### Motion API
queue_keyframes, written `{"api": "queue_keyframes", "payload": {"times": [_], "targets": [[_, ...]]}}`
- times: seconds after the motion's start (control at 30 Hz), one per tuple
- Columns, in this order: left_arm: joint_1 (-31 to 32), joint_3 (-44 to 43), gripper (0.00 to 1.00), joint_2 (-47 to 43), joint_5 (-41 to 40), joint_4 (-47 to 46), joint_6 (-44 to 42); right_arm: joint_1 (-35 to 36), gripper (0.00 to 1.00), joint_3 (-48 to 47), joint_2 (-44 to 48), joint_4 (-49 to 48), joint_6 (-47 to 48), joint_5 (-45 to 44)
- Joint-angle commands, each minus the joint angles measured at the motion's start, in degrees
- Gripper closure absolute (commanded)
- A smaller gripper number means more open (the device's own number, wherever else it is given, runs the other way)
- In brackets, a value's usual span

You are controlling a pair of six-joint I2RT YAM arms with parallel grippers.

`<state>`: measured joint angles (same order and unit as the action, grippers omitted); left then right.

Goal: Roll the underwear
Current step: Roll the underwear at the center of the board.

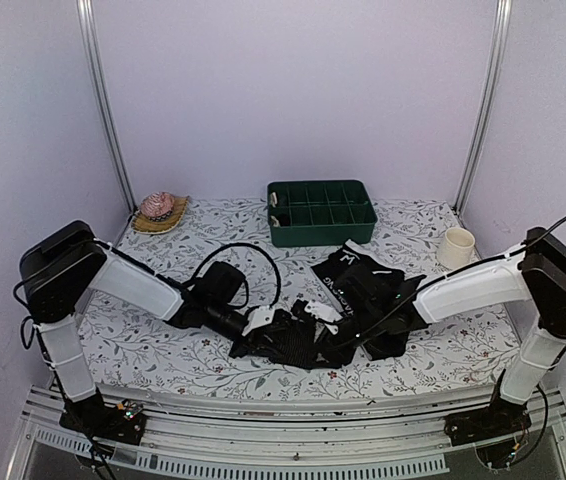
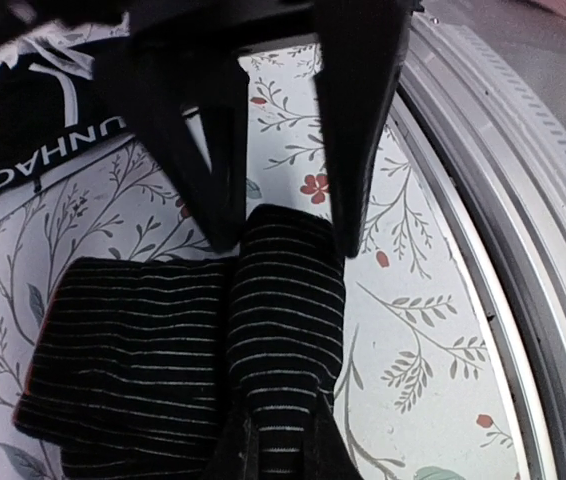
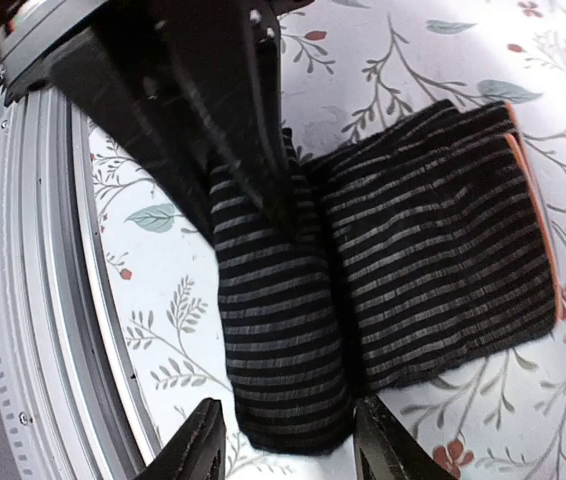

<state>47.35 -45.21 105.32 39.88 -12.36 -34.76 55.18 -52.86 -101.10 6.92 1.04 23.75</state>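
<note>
Striped underwear lies bunched at lower centre of the overhead view, on the flowered table, close to the near rail and between my two arms. Left wrist view: it is folded into a flat panel at lower left, with a raised fold running up the middle of the frame. My left gripper straddles the bottom end of that fold, one finger on each flank with cloth filling the gap. Those jaws are closed on the fold. Right wrist view: the same fold runs down the middle, the panel to its right showing an orange edge. My right gripper meets the fold from the opposite end. Its fingers show apart at the bottom of the frame, so those jaws are open. Second underwear, black with white waistband lettering, is spread right of centre overhead, just behind the striped pair. Green tray sits farther back, pale cup at right.
</note>
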Motion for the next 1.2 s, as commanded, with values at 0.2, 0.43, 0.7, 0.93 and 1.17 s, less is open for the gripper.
{"api": "queue_keyframes", "payload": {"times": [0.2, 0.43, 0.7, 0.93, 1.17], "targets": [[-7.16, -10.28, 1.0, 10.77, 11.54, 12.77, 10.27, 5.08, 0.52, 13.06, 15.67, -11.18, 8.98, -18.38], [-9.67, -17.01, 1.0, 17.14, 16.63, 19.88, 12.69, 10.05, 0.51, 14.7, 16.74, -16.88, 17.31, -26.71], [-11.92, -23.09, 1.0, 23.47, 20.91, 27.16, 13.29, 11.22, 0.51, 9.54, 9.26, -18.71, 25.72, -30.89], [-12.1, -24.04, 1.0, 24.53, 20.7, 28.49, 13.56, 11.32, 0.51, 5.78, 3.07, -19.57, 29.96, -32.81], [-12.11, -24.4, 1.0, 24.76, 21.21, 29.06, 13.1, 11.32, 0.53, 3.95, -1.62, -19.23, 30.69, -35.95]]}}
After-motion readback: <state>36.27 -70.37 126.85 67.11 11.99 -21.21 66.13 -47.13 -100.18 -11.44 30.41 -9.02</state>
